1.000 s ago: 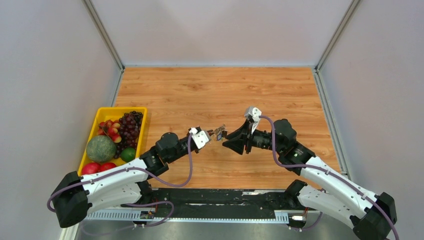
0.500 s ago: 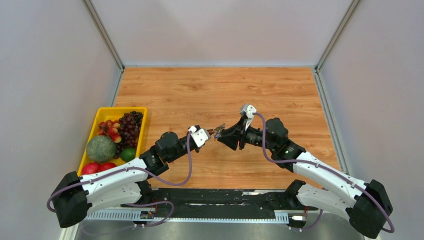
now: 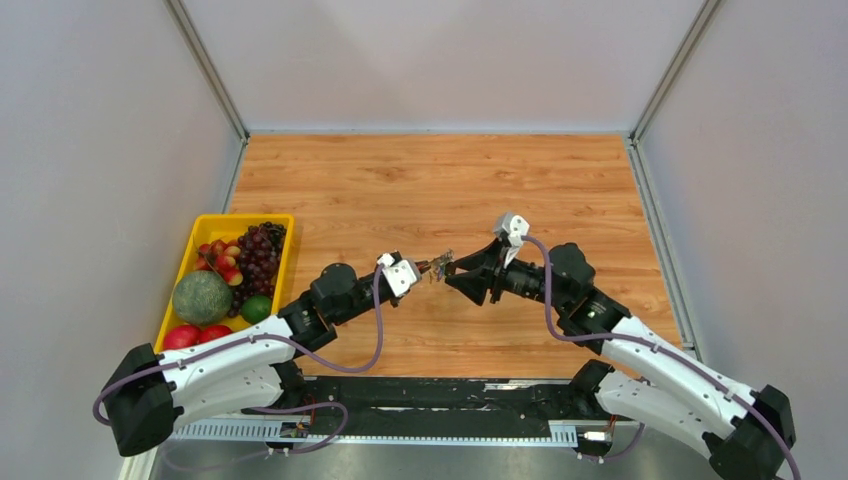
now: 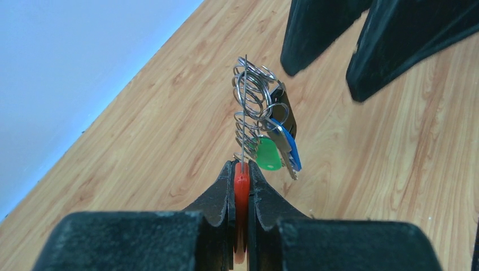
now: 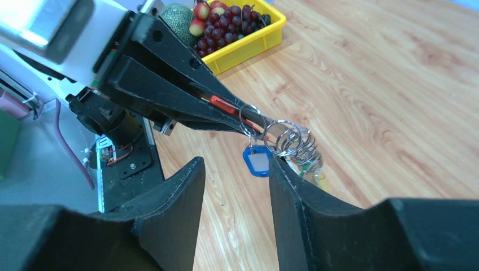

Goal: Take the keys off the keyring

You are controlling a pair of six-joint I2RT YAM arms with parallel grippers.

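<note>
From above, the left gripper (image 3: 428,267) and the right gripper (image 3: 452,273) meet nose to nose over the middle of the wooden table (image 3: 430,180). The keyring (image 3: 438,264) is a small glint between them, and a yellow tray (image 3: 200,222) of fruit (image 3: 203,297) sits at the left edge. The left wrist view shows the left jaws pinched tight on the keyring's red clip (image 4: 242,189), held clear of the wood. The silver coils stand up from it, and the keys (image 4: 279,147), green- and blue-headed, dangle to one side. The right fingers (image 4: 313,28) stand just beyond, not touching. In the right wrist view the right jaws are parted and hold nothing. A blue key head shows through their gap, but whether it lies between the fingertips or past them cannot be told.
</note>
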